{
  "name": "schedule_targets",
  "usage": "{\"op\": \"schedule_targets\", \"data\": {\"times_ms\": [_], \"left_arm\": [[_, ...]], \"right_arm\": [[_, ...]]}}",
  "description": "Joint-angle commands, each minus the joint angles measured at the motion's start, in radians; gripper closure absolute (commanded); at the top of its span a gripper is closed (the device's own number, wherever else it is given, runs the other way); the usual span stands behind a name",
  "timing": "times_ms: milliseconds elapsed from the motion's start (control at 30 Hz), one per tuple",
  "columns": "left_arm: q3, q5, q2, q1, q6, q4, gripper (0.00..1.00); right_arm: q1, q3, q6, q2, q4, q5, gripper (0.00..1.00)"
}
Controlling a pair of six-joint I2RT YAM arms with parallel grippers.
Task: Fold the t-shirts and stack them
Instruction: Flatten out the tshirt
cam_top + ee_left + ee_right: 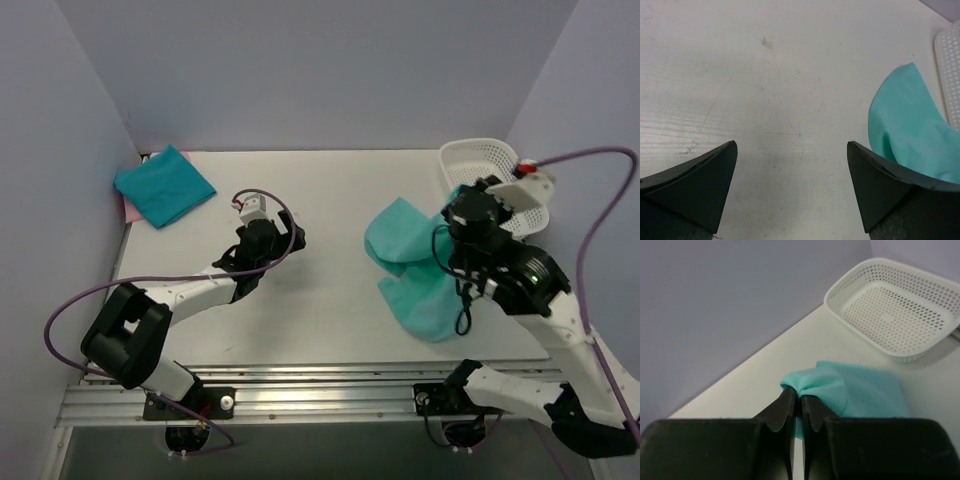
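Our right gripper (796, 397) clenched on crumpled teal cloth t-shirt (860, 390)
We see left gripper (792, 145) released, shirt to its right.

Left arm reaches from near edge toward tabletop (330, 190) middle; left hand (791, 150) low, fingers spread wide, empty. Right arm bent, raised near right edge; right hand (800, 397) pinched tight on teal t-shirt (850, 390).

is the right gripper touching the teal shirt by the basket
Touching. The right wrist view shows the right gripper with its jaws shut on a bunched fold of the teal shirt, the cloth pinched between the two fingertips.
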Motion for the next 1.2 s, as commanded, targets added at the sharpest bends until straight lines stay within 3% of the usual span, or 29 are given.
{"op": "schedule_targets", "data": {"times_ms": [0, 100, 300, 433, 600, 767, 933, 1067, 1167], "left_arm": [[0.032, -0.015, -0.021, -0.008, -0.005, 0.025, 0.0], [0.016, -0.042, -0.064, -0.006, 0.003, 0.005, 0.0], [-0.021, -0.073, -0.132, 0.008, 0.01, -0.003, 0.0], [-0.022, -0.069, -0.129, 0.017, 0.006, 0.008, 0.0], [-0.024, -0.082, -0.153, 0.018, 0.013, 0.003, 0.0], [-0.031, -0.092, -0.181, 0.018, 0.018, 0.0, 0.0], [-0.034, -0.089, -0.184, 0.022, 0.021, -0.003, 0.0], [-0.036, -0.09, -0.179, 0.021, 0.024, -0.001, 0.0], [-0.033, -0.081, -0.161, 0.02, 0.024, 0.008, 0.0]], "right_arm": [[0.001, 0.008, -0.051, 0.25, 0.147, -0.143, 1.0], [0.053, 0.099, -0.091, 0.409, 0.241, -0.238, 1.0], [0.283, 0.538, -0.215, 0.676, 0.177, -0.157, 1.0], [0.294, 0.69, -0.272, 0.686, 0.201, -0.154, 1.0], [0.192, 0.877, -0.361, 0.672, 0.126, 0.059, 1.0], [-0.005, 0.706, -0.381, 0.503, 0.184, 0.087, 1.0], [-0.157, 0.559, -0.222, 0.453, 0.029, -0.003, 1.0], [-0.16, 0.113, -0.09, 0.31, 0.1, -0.07, 1.0], [-0.16, -0.033, -0.035, 0.259, 0.115, -0.096, 1.0]]}}
